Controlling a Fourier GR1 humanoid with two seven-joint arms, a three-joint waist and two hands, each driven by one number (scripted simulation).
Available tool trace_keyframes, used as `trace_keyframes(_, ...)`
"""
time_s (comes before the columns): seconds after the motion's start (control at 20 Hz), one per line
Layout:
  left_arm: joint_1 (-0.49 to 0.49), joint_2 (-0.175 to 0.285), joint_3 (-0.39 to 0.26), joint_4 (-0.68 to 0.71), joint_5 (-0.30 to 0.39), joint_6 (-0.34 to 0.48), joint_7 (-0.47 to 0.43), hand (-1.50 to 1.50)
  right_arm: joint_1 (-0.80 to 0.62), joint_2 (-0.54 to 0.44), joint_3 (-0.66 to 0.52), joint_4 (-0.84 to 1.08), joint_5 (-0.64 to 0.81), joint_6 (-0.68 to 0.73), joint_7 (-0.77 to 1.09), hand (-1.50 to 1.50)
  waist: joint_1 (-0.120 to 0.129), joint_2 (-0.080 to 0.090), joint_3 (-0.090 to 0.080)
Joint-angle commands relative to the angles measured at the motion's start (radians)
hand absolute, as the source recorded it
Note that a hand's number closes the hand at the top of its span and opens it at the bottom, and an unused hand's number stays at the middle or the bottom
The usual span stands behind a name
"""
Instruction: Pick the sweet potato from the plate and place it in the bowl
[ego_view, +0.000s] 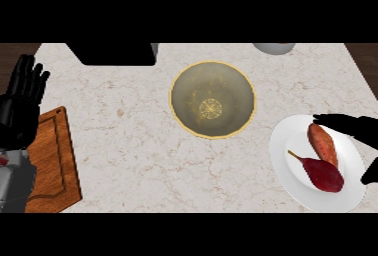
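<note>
Head view: a pale marbled counter (133, 130) is seen from steeply above. The sweet potato (322, 144) is found lying on the white plate (283, 145) at the right side of the counter, lengthwise up and down the view, its lower end just beside a dark red pear-shaped fruit (323, 174) on the same plate. The right hand (353, 127) is seen over the plate's right rim, spread, nothing held. Its fingers are stretched leftward past the upper tip of the sweet potato, and a second dark part of the hand shows lower at the view's right edge. The sweet potato is thus placed just left of the hand, below the fingers; contact at the tip cannot be told. The yellow-rimmed bowl (212, 99) is noted left of and above the plate, apart from it, with nothing inside. The left hand (22, 95) is recorded at the left edge, open, fingers straight and pointing up, resting. A wooden board (53, 160) lies below it. A black object (118, 52) and a grey vessel (275, 47) are cut off at the counter's far edge.
</note>
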Motion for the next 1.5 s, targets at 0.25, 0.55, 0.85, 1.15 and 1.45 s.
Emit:
trace_keyframes(0.25,-0.045,0.010,0.054,0.079,-0.003,-0.050,-0.033,0.00,-0.040,0.100,-0.001,0.108,0.099,-0.022,-0.021,-1.50,-0.003,0.000,0.000)
trace_keyframes(0.55,0.059,-0.005,0.047,-0.102,0.004,-0.053,0.057,0.00,-0.111,0.115,-0.021,0.243,0.172,-0.056,-0.012,-1.50,0.005,0.000,0.000)
trace_keyframes(0.85,-0.015,0.025,0.095,0.011,0.008,-0.089,0.031,0.00,-0.114,0.135,-0.041,0.311,0.221,-0.142,-0.046,-1.50,0.000,0.000,0.000)
trace_keyframes(1.15,0.028,-0.047,0.038,-0.031,-0.052,-0.032,0.007,0.00,-0.127,0.135,-0.104,0.383,0.178,-0.253,-0.182,1.50,0.000,0.000,0.000)
trace_keyframes(1.45,-0.021,-0.052,0.014,-0.009,-0.031,-0.074,0.014,0.00,-0.372,0.062,-0.120,0.589,0.250,-0.261,-0.151,1.50,0.065,0.025,0.005)
